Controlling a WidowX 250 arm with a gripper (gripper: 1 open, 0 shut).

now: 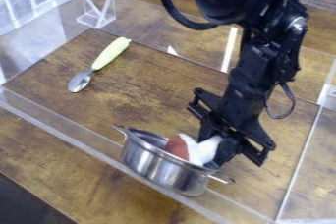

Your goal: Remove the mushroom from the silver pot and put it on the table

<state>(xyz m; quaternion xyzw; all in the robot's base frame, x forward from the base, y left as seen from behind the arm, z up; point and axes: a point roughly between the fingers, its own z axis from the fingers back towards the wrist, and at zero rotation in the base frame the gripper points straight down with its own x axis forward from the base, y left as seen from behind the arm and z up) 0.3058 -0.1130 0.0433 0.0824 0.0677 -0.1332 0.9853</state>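
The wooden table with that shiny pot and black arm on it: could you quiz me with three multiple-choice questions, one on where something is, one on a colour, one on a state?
1. Where is the mushroom?
A. Inside the silver pot
B. Lying beside the spoon
C. On the bare table

2. What colour is the handle of the spoon?
A. Red
B. Yellow
C. Blue

3. What is the end effector doing?
A. Parked far from the pot
B. Holding the spoon
C. Reaching down at the mushroom in the pot

Answers: 1 A, the reddish cap and white stem show above the pot's rim. 2 B, the handle is pale yellow with a grey metal bowl. 3 C, the black fingers sit around the white stem at the pot's rim.
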